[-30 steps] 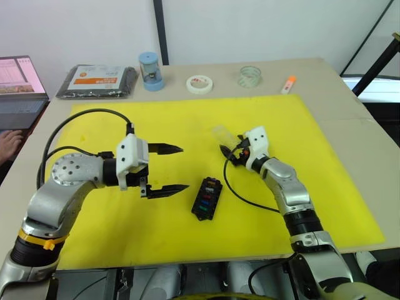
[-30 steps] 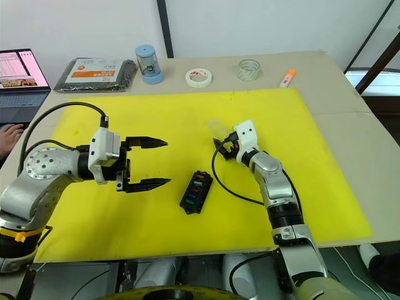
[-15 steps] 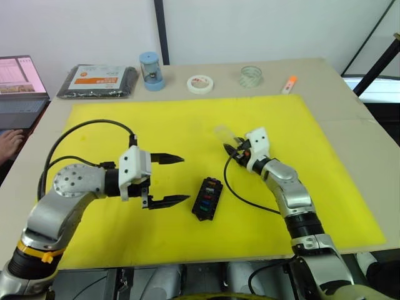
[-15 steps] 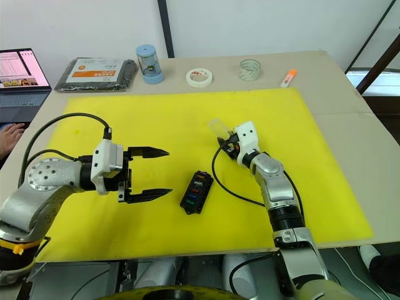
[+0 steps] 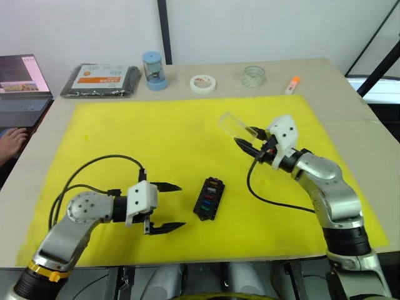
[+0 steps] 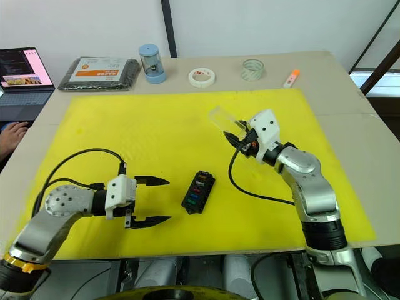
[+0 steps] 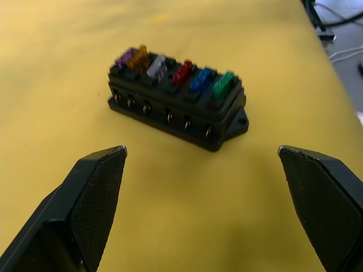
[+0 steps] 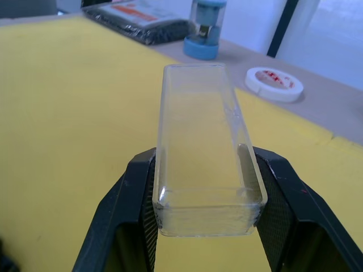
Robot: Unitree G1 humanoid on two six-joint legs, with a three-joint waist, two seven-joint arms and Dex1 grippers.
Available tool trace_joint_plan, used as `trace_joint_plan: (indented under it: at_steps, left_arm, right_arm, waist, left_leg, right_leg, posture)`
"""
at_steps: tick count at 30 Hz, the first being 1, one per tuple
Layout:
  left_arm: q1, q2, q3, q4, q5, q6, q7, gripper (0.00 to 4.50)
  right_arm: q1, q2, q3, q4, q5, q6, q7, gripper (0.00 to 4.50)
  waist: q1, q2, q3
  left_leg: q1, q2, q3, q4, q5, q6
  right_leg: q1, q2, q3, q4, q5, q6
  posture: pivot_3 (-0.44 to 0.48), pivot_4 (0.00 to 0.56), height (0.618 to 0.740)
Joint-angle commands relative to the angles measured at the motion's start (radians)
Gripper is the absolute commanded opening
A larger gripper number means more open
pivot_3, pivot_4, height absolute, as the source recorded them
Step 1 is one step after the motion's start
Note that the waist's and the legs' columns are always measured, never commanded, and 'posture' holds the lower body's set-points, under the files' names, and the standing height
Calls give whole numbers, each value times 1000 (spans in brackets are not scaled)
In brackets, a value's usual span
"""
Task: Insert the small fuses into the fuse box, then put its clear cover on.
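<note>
Okay, fuses [image 7: 170, 71] look seated: six in one row of the box [image 5: 209, 198] mid-mat, between my arms. Cover [image 8: 205, 150] isn't on yet; my right fingers [image 8: 282, 192] pinch it by its long sides, held above the mat, well apart from the box. Left gripper [image 5: 169, 207] spread wide, empty, just beside the box. No legible writing; the packet's [image 5: 102, 80] orange label is unreadable.

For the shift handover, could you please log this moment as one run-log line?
fuses: seated in fuse box | clear cover: held by right gripper | left gripper: open beside box
</note>
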Motion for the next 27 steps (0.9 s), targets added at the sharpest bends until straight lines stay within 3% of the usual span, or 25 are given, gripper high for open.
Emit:
trace_joint_plan:
  at_steps: [1, 6, 19, 27]
  left_arm:
    - [-34, -30, -33, 62, 65, -64, 28, 4500]
    - [-67, -108, -71, 130, 112, -83, 87, 4500]
    - [-133, -184, -78, 208, 158, -86, 158, 4500]
    - [-206, -288, -66, 271, 174, -9, 291, 4500]
  right_arm:
    - [-20, -25, -41, -73, 34, 39, -3, 1887]
    - [21, -37, -66, -88, 19, 49, -28, 1887]
    - [46, -72, -106, -91, 22, 53, -34, 1887]
    - [63, -77, -125, -90, 19, 50, -42, 1887]
  waist:
    - [-1, 0, 0]
    - [3, 0, 0]
    - [21, -1, -1]
    - [22, -1, -1]
  left_leg:
    - [0, 0, 0, 0, 0, 0]
    - [0, 0, 0, 0, 0, 0]
    - [0, -1, 0, 1, 0, 0]
    - [0, -1, 0, 2, 0, 0]
  right_leg:
    - [0, 0, 0, 0, 0, 0]
    - [0, -1, 0, 0, 0, 0]
    - [1, -2, -1, 0, 0, 0]
    - [1, -2, -1, 0, 0, 0]
  posture:
    - [0, 150, 740]
    - [0, 150, 740]
    - [0, 150, 740]
    - [0, 150, 740]
